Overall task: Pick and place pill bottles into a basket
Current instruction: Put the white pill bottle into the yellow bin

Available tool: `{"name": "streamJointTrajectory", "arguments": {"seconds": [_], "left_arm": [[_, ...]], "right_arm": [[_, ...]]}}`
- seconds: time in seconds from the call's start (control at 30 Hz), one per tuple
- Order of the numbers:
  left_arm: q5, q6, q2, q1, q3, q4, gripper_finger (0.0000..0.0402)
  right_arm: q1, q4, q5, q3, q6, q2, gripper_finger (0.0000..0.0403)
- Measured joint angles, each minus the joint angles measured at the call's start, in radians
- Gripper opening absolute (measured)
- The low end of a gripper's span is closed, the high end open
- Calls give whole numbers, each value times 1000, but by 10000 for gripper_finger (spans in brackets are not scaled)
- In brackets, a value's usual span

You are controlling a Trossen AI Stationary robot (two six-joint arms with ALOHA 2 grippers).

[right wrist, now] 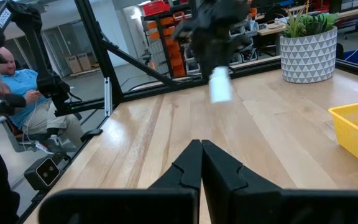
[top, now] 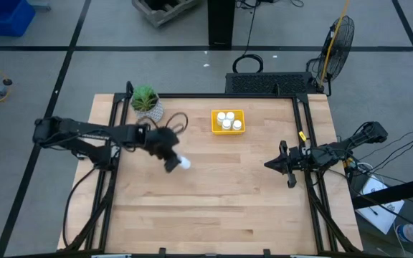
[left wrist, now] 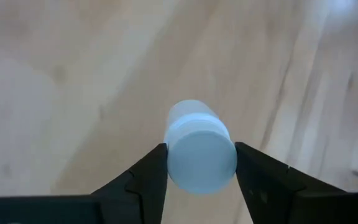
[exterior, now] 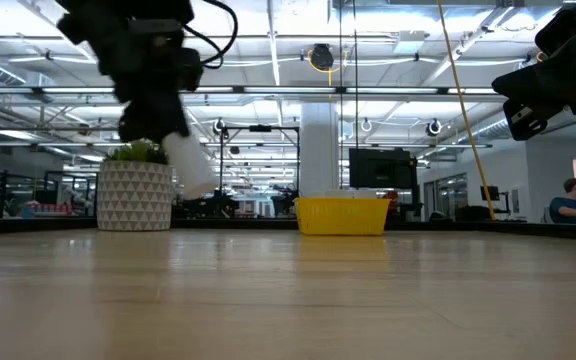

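From above, the wooden table (top: 214, 201) carries one yellow basket (top: 228, 121) near its far edge, and four white pill bottles (top: 227, 120) can be counted inside it, packed close together; more may hide among them, but that cannot be told. One potted plant (top: 147, 102) stands at the far left corner. The left gripper (top: 176, 163) reaches in over the table's left half, clamped on a single pill bottle (top: 184, 163), which sticks out toward the right and lies well apart from the basket. The right gripper (top: 272, 164) waits at the table's right side, fingers pressed together with nothing between them. At table height, the left gripper (exterior: 158, 120) hangs in front of the plant pot (exterior: 135, 196) with the held bottle (exterior: 188, 165) tilted and clear of the tabletop; the basket (exterior: 342, 215) sits farther back, and one person (exterior: 571, 199) sits in the room beyond. In the left wrist view, two dark fingers (left wrist: 148, 177) pinch the bottle (left wrist: 199, 149) on either side, its round end facing the camera, with bare wood behind. In the right wrist view, that arm's own fingers (right wrist: 190, 163) meet in a closed point; across the table the left gripper (right wrist: 216, 25) holds the bottle (right wrist: 220, 85) aloft, one corner of the basket (right wrist: 356, 130) shows, the plant (right wrist: 308, 46) stands behind, and one seated person (right wrist: 23, 93) is off the table's edge.
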State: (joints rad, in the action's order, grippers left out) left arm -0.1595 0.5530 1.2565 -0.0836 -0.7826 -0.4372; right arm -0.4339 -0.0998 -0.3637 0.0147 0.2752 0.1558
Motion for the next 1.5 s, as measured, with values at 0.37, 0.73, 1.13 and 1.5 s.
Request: {"name": "streamJointTrajectory", "arguments": {"seconds": [0.37, 0.73, 1.13, 1.5], "left_arm": [[-47, -23, 14, -289, -189, 159, 162], [-110, -180, 338, -348, -609, -96, 163], [-46, -366, 637, -299, -883, -353, 168], [47, -448, 723, -293, -927, -363, 172]], "right_arm": [[0, 0, 0, 0, 0, 0, 0], [0, 0, 0, 0, 0, 2, 0], [0, 0, 0, 0, 0, 2, 0], [0, 0, 0, 0, 0, 2, 0]]}}
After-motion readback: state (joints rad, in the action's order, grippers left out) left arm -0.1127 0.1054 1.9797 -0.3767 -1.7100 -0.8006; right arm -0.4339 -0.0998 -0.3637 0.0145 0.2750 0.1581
